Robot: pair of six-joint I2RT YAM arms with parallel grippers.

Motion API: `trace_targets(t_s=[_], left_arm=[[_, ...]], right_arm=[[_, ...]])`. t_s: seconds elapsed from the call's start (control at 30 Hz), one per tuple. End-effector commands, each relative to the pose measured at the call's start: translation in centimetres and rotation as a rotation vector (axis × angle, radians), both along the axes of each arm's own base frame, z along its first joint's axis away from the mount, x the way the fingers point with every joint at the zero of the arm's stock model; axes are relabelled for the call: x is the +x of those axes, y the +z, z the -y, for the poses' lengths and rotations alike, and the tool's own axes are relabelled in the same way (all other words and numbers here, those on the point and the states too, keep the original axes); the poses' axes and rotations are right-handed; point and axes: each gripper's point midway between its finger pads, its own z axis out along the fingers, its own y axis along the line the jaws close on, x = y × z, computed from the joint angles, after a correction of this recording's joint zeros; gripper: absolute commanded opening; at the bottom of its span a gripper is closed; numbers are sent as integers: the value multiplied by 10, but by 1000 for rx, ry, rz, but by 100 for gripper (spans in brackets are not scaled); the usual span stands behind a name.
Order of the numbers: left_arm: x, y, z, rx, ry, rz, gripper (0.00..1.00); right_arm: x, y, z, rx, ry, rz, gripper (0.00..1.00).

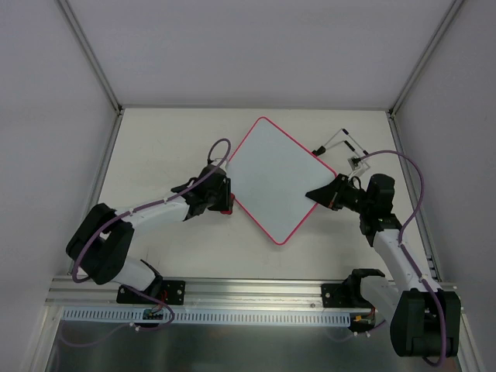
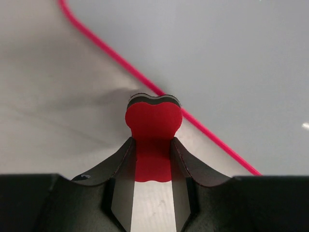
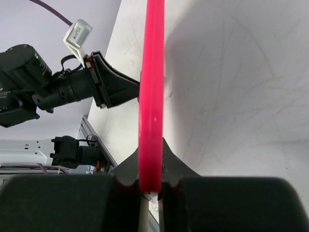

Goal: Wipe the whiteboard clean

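The whiteboard point(image 1: 279, 174) is held up near the middle of the table point(image 1: 155, 147), turned so that its corners point like a diamond, and its white face carries no writing that the overhead view can show. The left gripper point(image 1: 220, 198) sits at the board's left corner, and its fingers are clenched on a small red eraser point(image 1: 227, 208). In the left wrist view the eraser point(image 2: 153, 126) sticks out from between the closed fingers of the gripper point(image 2: 152, 147). Its rounded, dark-edged tip reaches the thin pink-red frame, with the whiteboard point(image 2: 217, 58) surface beyond it. Whether the eraser presses on the frame or only meets it cannot be told. The right gripper point(image 1: 322, 194) is at the board's right edge. The right wrist view shows this gripper point(image 3: 151, 186) clamped on the frame of the whiteboard point(image 3: 150, 92), which runs edge-on straight up between its fingers. Across the board in that view stands the left gripper point(image 3: 118, 87). A small thin wire-like object point(image 1: 341, 143) lies on the table just beyond the board's upper right side, apart from both arms.
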Motion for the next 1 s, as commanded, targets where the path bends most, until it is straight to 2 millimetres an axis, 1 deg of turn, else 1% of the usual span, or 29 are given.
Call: trace_targets(t_s=[0.0, 0.03, 0.1, 0.13, 0.2, 0.23, 0.3, 0.33, 0.4, 0.43, 0.47, 0.53, 0.6, 0.63, 0.7, 0.73, 0.8, 0.83, 0.9, 0.93, 0.97], left_arm=[[17, 13, -52, 11, 206, 28, 0], [21, 16, -61, 16, 241, 34, 0], [23, 12, -79, 44, 302, 15, 0], [27, 9, -93, 58, 354, 5, 0], [30, 3, -105, 70, 411, -21, 0], [30, -6, -115, 94, 451, -52, 0], [32, -12, -118, 95, 479, -81, 0], [30, -21, -120, 109, 486, -111, 0], [34, -24, -116, 103, 482, -131, 0], [34, -31, -116, 113, 482, -152, 0], [33, -32, -114, 114, 478, -164, 0], [34, -35, -113, 112, 484, -175, 9], [33, -35, -112, 114, 480, -185, 20], [34, -33, -112, 111, 481, -182, 35], [35, -29, -112, 107, 482, -175, 49], [36, -22, -113, 101, 487, -158, 63], [38, -13, -112, 91, 483, -139, 75], [39, -5, -112, 84, 481, -121, 85], [40, 4, -113, 81, 477, -102, 95], [39, 10, -114, 81, 476, -94, 99], [40, 21, -115, 68, 476, -68, 99]], right_arm=[[9, 70, -6, 26, 80, 286, 0], [9, 71, -6, 26, 82, 288, 0], [11, 77, -6, 20, 91, 310, 0], [12, 78, -6, 17, 92, 315, 0], [14, 84, -5, 10, 95, 338, 0], [15, 86, -5, 8, 93, 344, 0], [18, 90, -4, 3, 92, 358, 0], [18, 93, -4, 2, 94, 367, 0], [21, 96, -3, -3, 92, 376, 0], [21, 97, -3, -4, 90, 382, 0], [22, 99, -3, -4, 90, 385, 0], [23, 101, -2, -8, 88, 395, 0], [22, 103, -3, -9, 93, 402, 0], [26, 105, 4, -13, 70, 405, 0], [29, 108, 8, -18, 60, 415, 0], [30, 109, 10, -20, 57, 418, 0], [34, 115, 16, -26, 48, 435, 0], [36, 117, 18, -26, 45, 434, 0], [42, 126, 26, -38, 31, 462, 0], [44, 130, 29, -41, 27, 470, 0], [47, 132, 33, -45, 23, 474, 0]])
